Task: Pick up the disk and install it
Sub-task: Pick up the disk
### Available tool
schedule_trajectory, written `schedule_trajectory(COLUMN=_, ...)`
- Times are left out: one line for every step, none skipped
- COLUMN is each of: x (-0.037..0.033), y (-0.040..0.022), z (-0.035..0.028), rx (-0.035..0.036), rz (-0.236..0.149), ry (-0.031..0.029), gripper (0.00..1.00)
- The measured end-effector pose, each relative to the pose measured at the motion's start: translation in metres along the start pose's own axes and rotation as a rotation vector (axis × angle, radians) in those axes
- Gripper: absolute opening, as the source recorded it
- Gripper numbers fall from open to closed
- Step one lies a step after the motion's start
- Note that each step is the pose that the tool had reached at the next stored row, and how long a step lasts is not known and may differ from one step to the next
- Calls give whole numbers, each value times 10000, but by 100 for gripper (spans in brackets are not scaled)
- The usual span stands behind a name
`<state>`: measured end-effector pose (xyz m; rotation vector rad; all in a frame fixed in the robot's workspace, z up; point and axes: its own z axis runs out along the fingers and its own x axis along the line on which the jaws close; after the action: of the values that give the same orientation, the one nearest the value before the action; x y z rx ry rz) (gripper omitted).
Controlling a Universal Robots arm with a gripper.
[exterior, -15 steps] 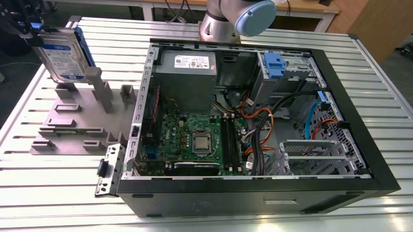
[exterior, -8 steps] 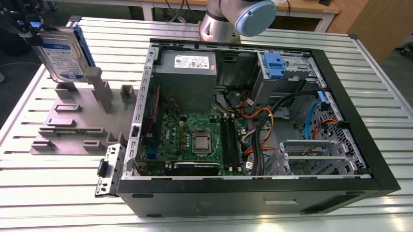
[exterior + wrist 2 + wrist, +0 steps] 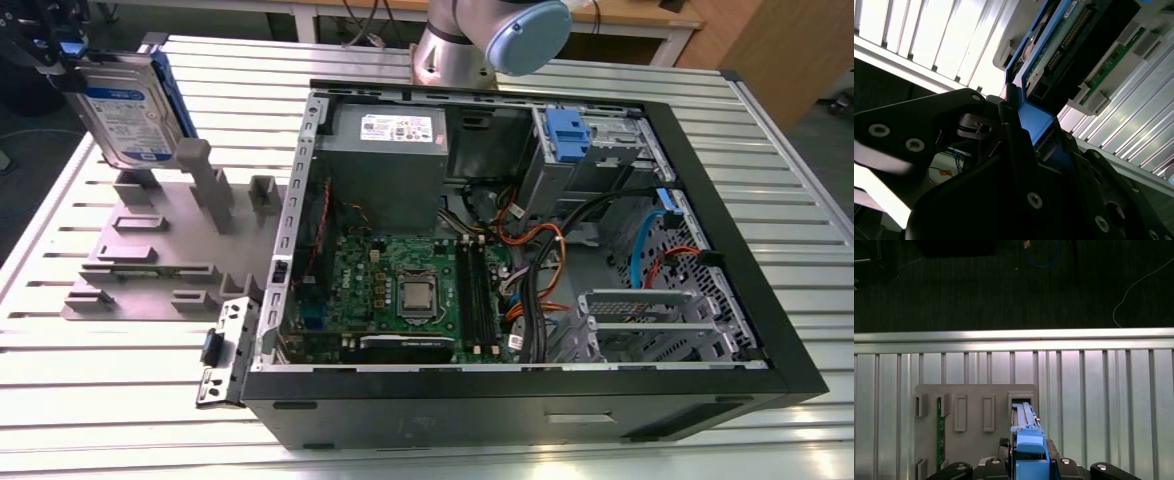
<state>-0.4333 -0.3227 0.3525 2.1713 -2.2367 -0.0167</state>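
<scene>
Exterior view: the disk (image 3: 127,112) stands on edge, label outward, at the exterior view's left. It is above the grey fixture (image 3: 140,265) on the slatted table (image 3: 80,400), well apart from the open computer case (image 3: 747,330). In the second wrist view the gripper (image 3: 1035,131) has its jaws clamped on the end of the disk's blue carrier, and the drive body extends beyond them. I cannot tell whether its lower edge clears the fixture's posts.
</scene>
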Motion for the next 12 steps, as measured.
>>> schedule_trajectory(x=0, y=0, z=-3, rx=1, rz=1, ry=0, gripper=36)
schedule_trajectory(x=0, y=0, z=-6, rx=2, rz=0, ry=-1, gripper=36)
schedule_trajectory(x=0, y=0, z=-7, rx=3, rz=0, ry=-1, gripper=36)
schedule_trajectory(x=0, y=0, z=-8, rx=3, rz=0, ry=-2, gripper=36)
schedule_trajectory(x=0, y=0, z=-8, rx=3, rz=1, ry=-2, gripper=36)
schedule_trajectory(x=0, y=0, z=-13, rx=1, rz=0, ry=-1, gripper=36)
schedule_trajectory(x=0, y=1, z=-39, rx=2, rz=0, ry=-1, gripper=36)
schedule_trajectory(x=0, y=1, z=-40, rx=2, rz=0, ry=-1, gripper=36)
schedule_trajectory(x=0, y=1, z=-42, rx=2, rz=0, ry=-1, gripper=36)
schedule_trajectory(x=0, y=1, z=-44, rx=1, rz=0, ry=-1, gripper=36)
schedule_trajectory(x=0, y=1, z=-46, rx=1, rz=0, ry=0, gripper=36)
schedule_trajectory(x=1, y=1, z=-58, rx=2, rz=1, ry=-1, gripper=36)
